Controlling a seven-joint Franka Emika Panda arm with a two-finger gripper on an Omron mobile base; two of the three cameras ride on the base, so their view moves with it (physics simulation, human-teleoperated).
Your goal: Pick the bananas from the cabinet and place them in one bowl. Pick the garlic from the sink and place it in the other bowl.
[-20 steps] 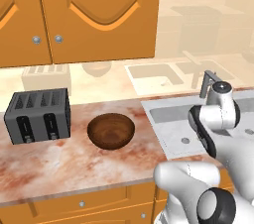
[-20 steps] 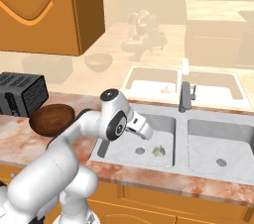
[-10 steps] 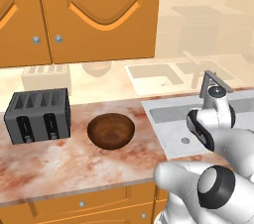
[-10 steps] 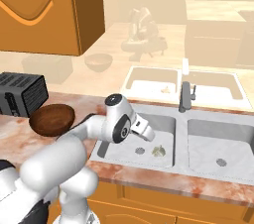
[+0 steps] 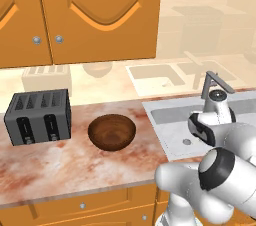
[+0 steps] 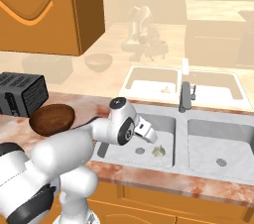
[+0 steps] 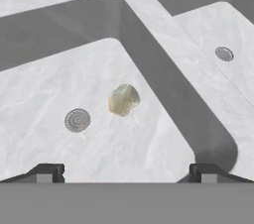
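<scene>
The garlic (image 7: pixel 124 99) is a small pale lump on the floor of the sink's left basin (image 6: pixel 126 151), just right of the round drain (image 7: pixel 78 120). It also shows as the garlic (image 6: pixel 158 151) in the right base view. My gripper (image 7: pixel 126 171) hangs above it, open, with its two fingertips (image 7: pixel 47 171) spread wide and nothing between them. In the right base view my gripper (image 6: pixel 150 136) sits over the left basin, close to the garlic. A brown bowl (image 5: pixel 112 131) stands on the counter left of the sink (image 5: pixel 170 120). The cabinet (image 5: pixel 95 15) doors are shut, so the bananas are hidden.
A dark toaster (image 5: pixel 37 116) stands left of the brown bowl. A pale reflection of the brown bowl shows in the wall behind the counter. The faucet (image 6: pixel 184 96) rises behind the divider between the basins. The right basin (image 6: pixel 223 146) has its own drain (image 7: pixel 224 53).
My hand has moved a little down and to the right over the left basin, closer to the garlic. Its jaws have stayed open, and the garlic and bowl have not moved.
</scene>
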